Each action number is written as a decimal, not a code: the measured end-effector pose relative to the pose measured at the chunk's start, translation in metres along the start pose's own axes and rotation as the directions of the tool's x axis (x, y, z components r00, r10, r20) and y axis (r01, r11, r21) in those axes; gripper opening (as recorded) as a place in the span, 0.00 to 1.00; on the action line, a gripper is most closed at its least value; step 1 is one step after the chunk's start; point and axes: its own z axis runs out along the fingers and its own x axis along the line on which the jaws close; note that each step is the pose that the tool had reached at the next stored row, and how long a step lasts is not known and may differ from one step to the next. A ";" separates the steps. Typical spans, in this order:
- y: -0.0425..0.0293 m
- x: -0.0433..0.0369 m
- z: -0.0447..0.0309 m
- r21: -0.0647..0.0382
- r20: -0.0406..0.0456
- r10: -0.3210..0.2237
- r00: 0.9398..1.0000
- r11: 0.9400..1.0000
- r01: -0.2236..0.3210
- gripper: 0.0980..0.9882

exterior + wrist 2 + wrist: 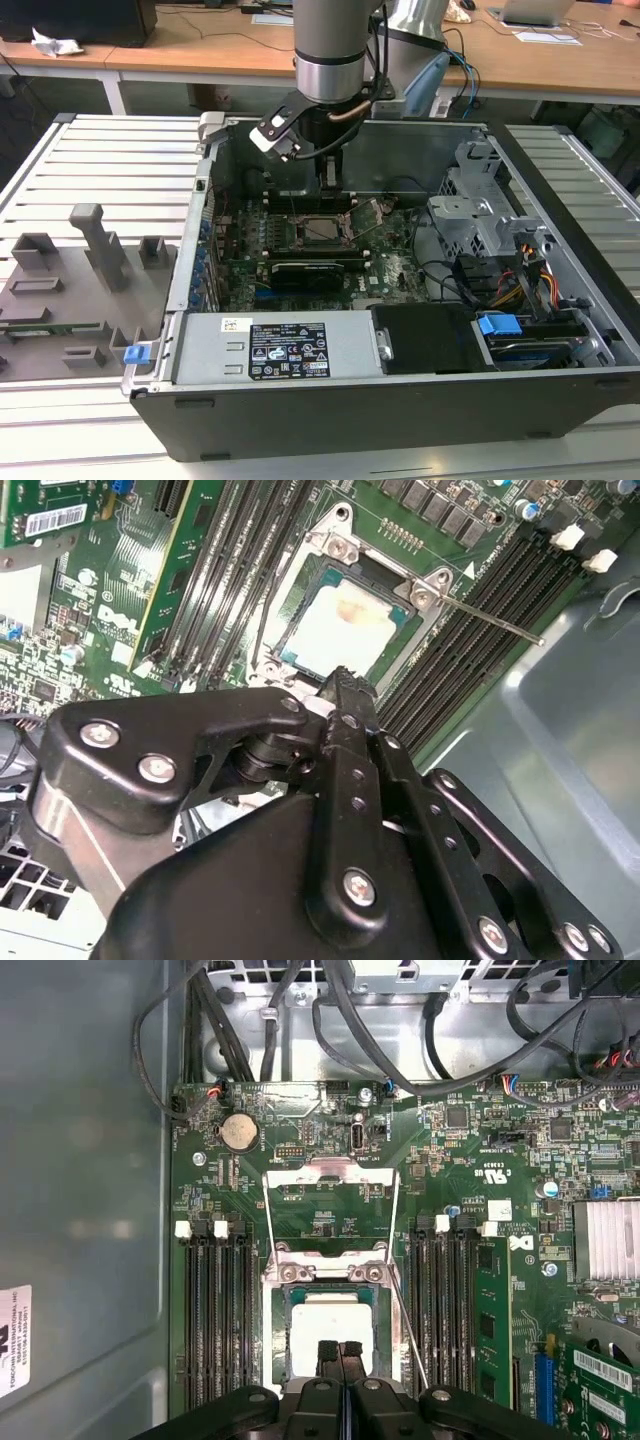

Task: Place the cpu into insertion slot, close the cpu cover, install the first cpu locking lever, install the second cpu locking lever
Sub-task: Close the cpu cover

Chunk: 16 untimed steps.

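**Hovering gripper [340,1350], chip seated in socket**

Jaws clenched together, grasping nothing, fingertips directly over the chip [325,1322]. Chip lies flat inside the socket [283,1320] on the green board. Cover [330,1172] is flipped open, lying beyond the socket. Thin lever [485,617] stands unlatched beside it.

Probably a lab, slatted workbench [100,165], cluttered desks [200,50]

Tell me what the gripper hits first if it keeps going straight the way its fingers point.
Most likely the cpu, lying in the insertion slot just beyond the tips of the gripper. The cover is flipped open, off that line. How high the tips sit above the chip is unclear.
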 end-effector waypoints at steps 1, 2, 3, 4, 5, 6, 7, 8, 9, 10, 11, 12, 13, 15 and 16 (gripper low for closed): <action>0.0002 0.0000 -0.0001 0.000 0.000 0.000 1.000 1.000 0.000 0.01; 0.0010 0.0000 -0.0003 0.000 0.000 0.000 1.000 1.000 0.000 0.01; 0.0016 0.0000 -0.0005 0.000 0.000 0.000 1.000 1.000 0.000 0.01; 0.0021 0.0000 -0.0005 0.000 0.000 0.000 1.000 1.000 0.000 0.01; 0.0029 0.0001 -0.0006 0.000 0.000 0.000 1.000 1.000 0.000 0.01; 0.0037 0.0001 -0.0007 0.000 0.000 0.000 1.000 1.000 0.000 0.01; 0.0043 0.0001 -0.0008 0.000 0.000 0.000 1.000 1.000 0.000 0.01; 0.0047 0.0001 -0.0008 0.000 0.000 0.000 1.000 1.000 0.000 0.01; 0.0051 0.0001 -0.0008 0.000 0.000 0.000 1.000 1.000 0.000 0.01; 0.0057 0.0001 -0.0009 0.000 0.000 0.000 1.000 1.000 0.000 0.01; 0.0060 0.0001 -0.0009 0.000 0.000 0.000 1.000 1.000 0.000 0.01; 0.0062 0.0001 -0.0008 0.000 0.000 0.000 1.000 1.000 0.000 0.01; 0.0069 0.0001 -0.0008 0.000 0.000 0.000 1.000 1.000 0.000 0.01; 0.0078 0.0001 -0.0007 0.000 0.000 0.000 1.000 1.000 0.000 0.01; 0.0088 0.0002 -0.0006 0.000 0.000 0.000 1.000 1.000 0.000 0.01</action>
